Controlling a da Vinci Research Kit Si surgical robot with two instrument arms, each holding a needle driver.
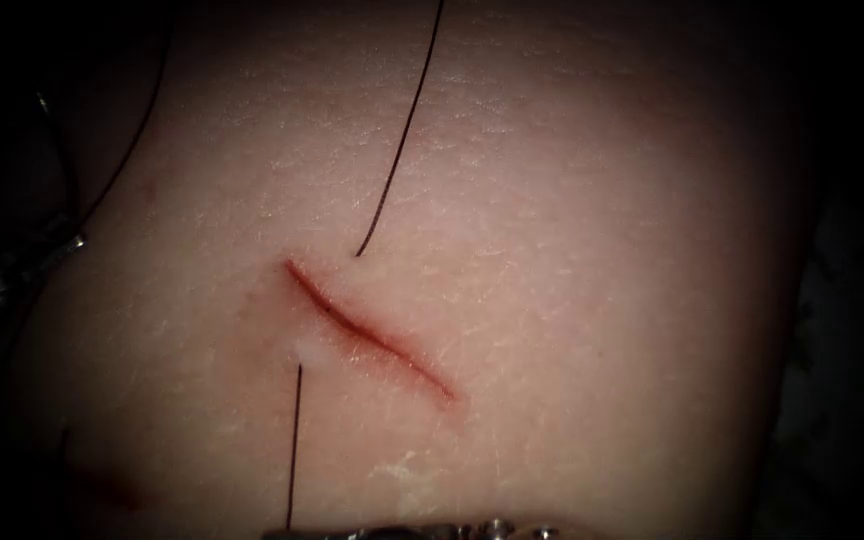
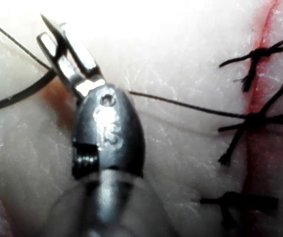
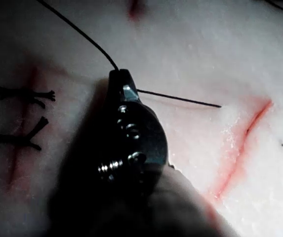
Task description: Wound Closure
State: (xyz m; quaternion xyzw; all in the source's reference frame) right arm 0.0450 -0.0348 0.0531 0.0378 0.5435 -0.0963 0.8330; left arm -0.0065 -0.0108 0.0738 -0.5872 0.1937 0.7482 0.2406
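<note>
The tissue has an open cut running on a slant. Dark thread comes down from above and enters the tissue on the cut's right side. It comes out on the left side, and that strand drops to my right tool at the lower edge. The right tool's jaws are shut on the thread, close to the cut. My left tool is far left of the cut. Its jaws grip the dark curved needle near one end; the needle is outside the tissue.
A second cut closed with several black knotted stitches lies near the left tool; stitches on another cut lie behind the right tool. A thin thread trails over the dark left side. A red mark sits at the lower left.
</note>
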